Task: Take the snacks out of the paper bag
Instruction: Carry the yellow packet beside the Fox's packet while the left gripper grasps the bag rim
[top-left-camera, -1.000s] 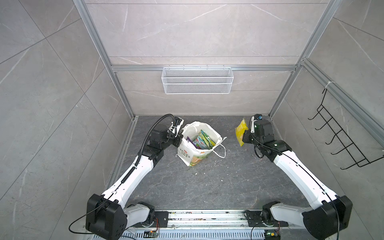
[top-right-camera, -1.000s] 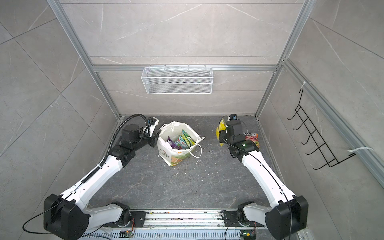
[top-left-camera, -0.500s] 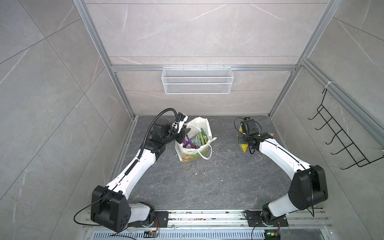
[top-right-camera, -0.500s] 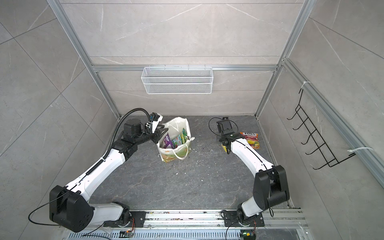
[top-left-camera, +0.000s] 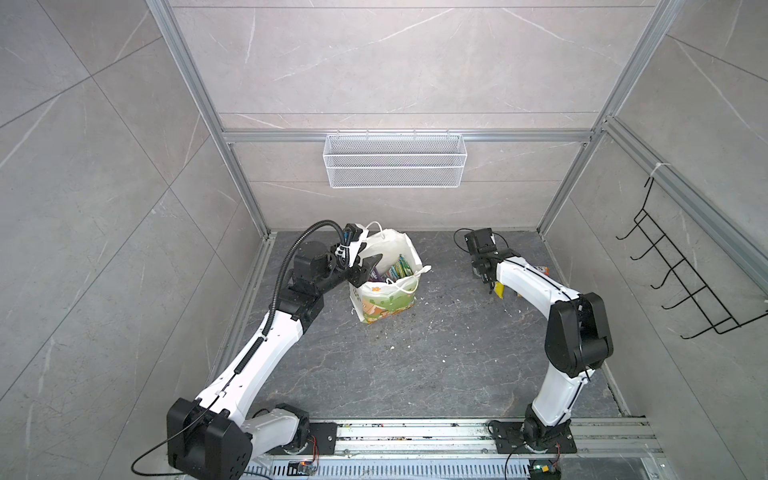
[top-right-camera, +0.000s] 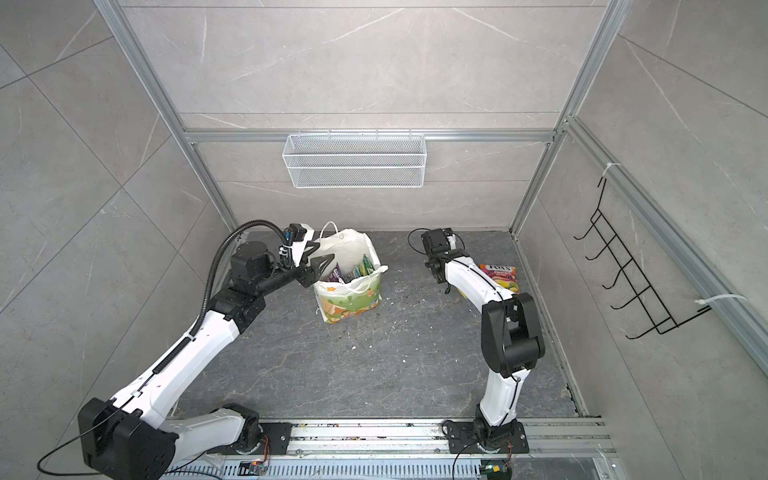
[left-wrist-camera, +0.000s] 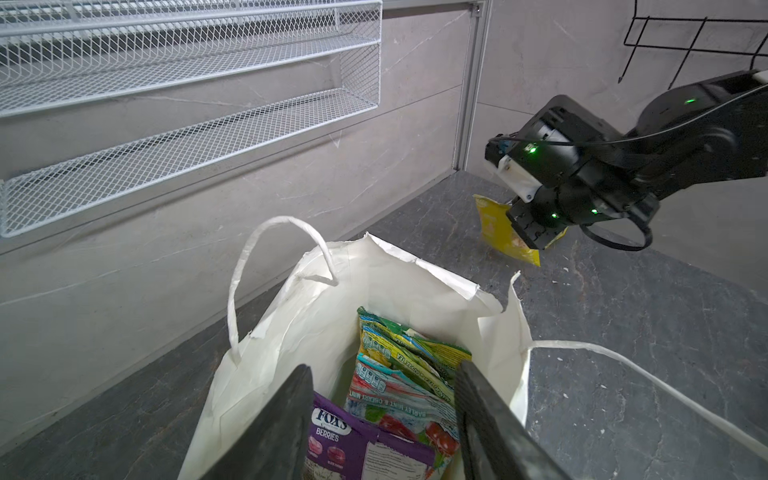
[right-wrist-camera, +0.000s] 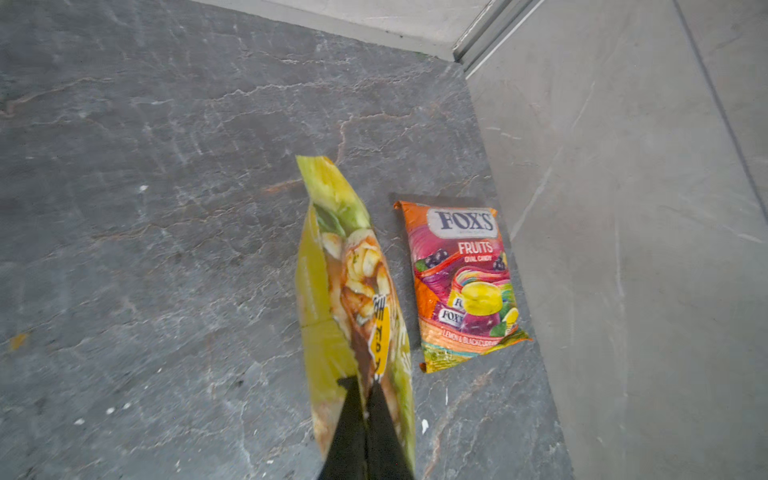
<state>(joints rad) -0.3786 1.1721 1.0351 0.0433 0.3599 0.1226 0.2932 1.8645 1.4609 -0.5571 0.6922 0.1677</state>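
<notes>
White paper of the paper bag (top-left-camera: 384, 301) upright on the dark stone tabletop (top-left-camera: 415, 365), left of middle in both top views, mouth open to the ceiling. Left gripper (top-left-camera: 369, 266) right at the bag's left rim, jaws apart with nothing between them, tips poised over the mouth and aimed down into it. Right gripper (right-wrist-camera: 365, 395) well apart from the bag, over by the right wall, fingers pressed together on one short end of the yellow-green packet (right-wrist-camera: 345, 282).

Seen best from the left wrist: the bag's plain white inside, with the purple packet (left-wrist-camera: 357, 446) nearest the parted fingers (left-wrist-camera: 282, 428), the teal-red packet (left-wrist-camera: 395, 399) beside it and the green-yellow packets (left-wrist-camera: 411, 349) behind. Mere slivers of those colours in both top views. Shown only from the right wrist: the closed pinch itself, hidden behind the right arm (top-left-camera: 536, 286) from above. Red-pink packet (top-right-camera: 500, 277) plain in a top view, just an edge past the forearm in a top view (top-left-camera: 543, 270).

Yellow-green packet in line with the fingers, long axis slanting from the grip down toward the tabletop; contact with the stone impossible to tell. Red-pink packet flat and face up just beside it, close to the right wall, long axis roughly front to back, "FOX'S" end toward the back wall. Packets in the bag standing, upper ends toward the mouth
</notes>
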